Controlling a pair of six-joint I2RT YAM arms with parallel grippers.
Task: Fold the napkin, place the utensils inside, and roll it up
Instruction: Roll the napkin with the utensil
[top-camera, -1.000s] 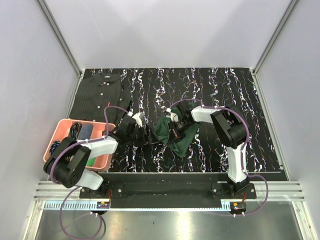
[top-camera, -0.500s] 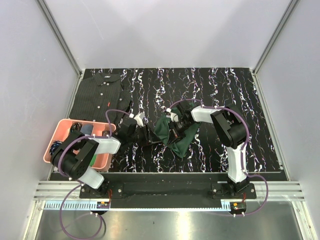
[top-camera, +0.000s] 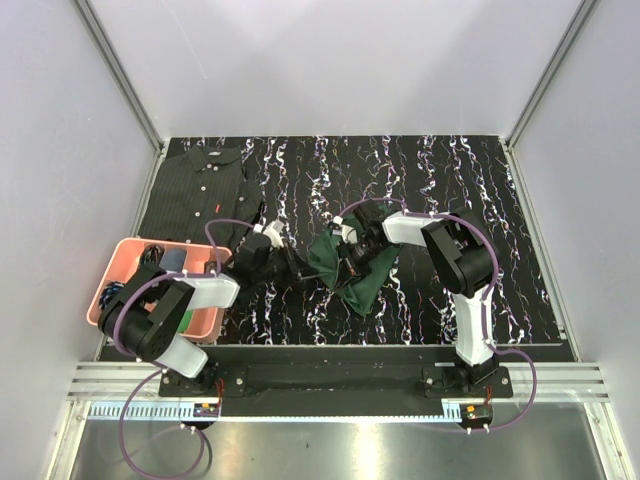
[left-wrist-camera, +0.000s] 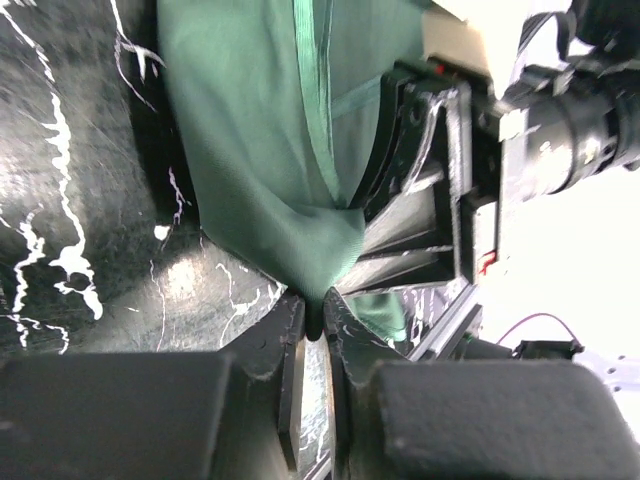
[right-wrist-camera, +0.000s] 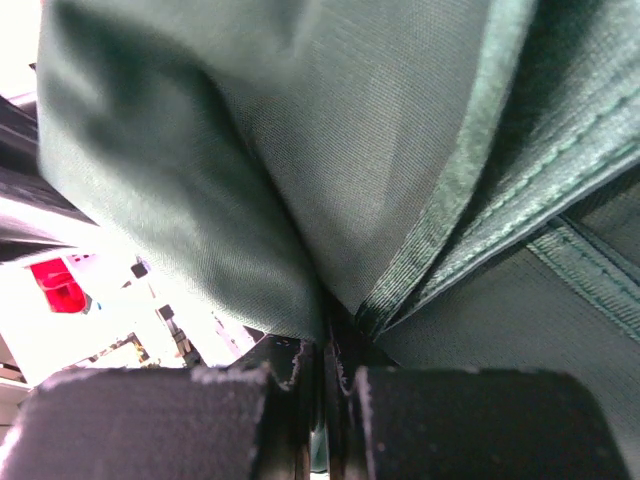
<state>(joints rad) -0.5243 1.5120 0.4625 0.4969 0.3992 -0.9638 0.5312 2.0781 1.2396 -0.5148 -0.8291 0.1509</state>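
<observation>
The dark green napkin (top-camera: 352, 278) hangs bunched over the middle of the table, lifted off it. My right gripper (top-camera: 353, 252) is shut on its upper edge. In the right wrist view the cloth (right-wrist-camera: 300, 150) fills the frame and a hemmed fold runs down into the closed right gripper (right-wrist-camera: 325, 345). My left gripper (top-camera: 303, 268) has reached the napkin's left corner. In the left wrist view the cloth (left-wrist-camera: 260, 150) tapers to a tip that sits pinched in the left gripper (left-wrist-camera: 314, 318). The utensils are out of view.
A dark pinstriped shirt (top-camera: 200, 190) lies at the back left of the black marbled table (top-camera: 480, 200). A pink basket (top-camera: 125, 255) with small items stands at the left edge beside my left arm. Grey walls enclose the table.
My left gripper has moved right to the napkin's left corner and its jaws have closed on the cloth tip. The right gripper has kept its hold without moving.
</observation>
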